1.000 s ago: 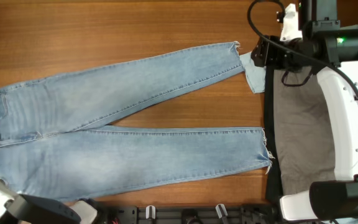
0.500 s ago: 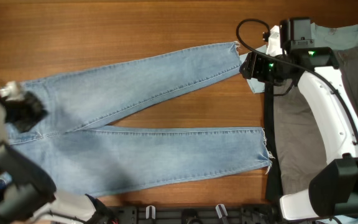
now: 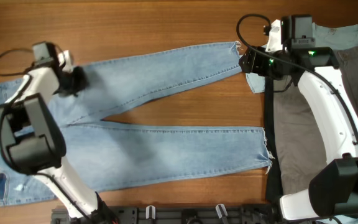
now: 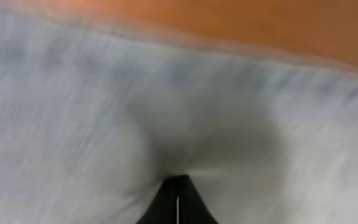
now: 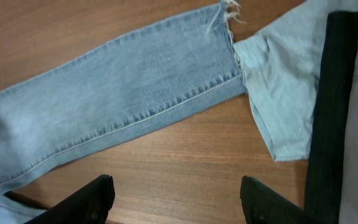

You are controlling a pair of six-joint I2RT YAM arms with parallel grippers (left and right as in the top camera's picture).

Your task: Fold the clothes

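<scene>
The light-blue jeans (image 3: 166, 149) lie across the table, waist at the left and frayed hems at the right. My left gripper (image 3: 74, 81) is over the thigh of the upper leg. In the blurred left wrist view its fingers (image 4: 178, 182) are pinched shut on pale denim (image 4: 104, 106). My right gripper (image 3: 248, 62) is open and empty beside the upper leg's hem (image 5: 225, 25). Its fingers (image 5: 176, 202) are spread wide. A pale-blue T-shirt (image 3: 254, 79) (image 5: 278, 81) touches that hem. Grey trousers (image 3: 303, 130) lie at the right.
A black strip (image 3: 270, 124) (image 5: 331, 93) runs along the left edge of the grey trousers. More pale-blue cloth (image 3: 344, 32) lies at the top right under the right arm. Bare wood (image 3: 135, 31) runs along the far side of the table.
My left gripper has moved from the waist at the far left up and right onto the upper leg's thigh. The denim there has shifted with it. My right gripper has come down lower.
</scene>
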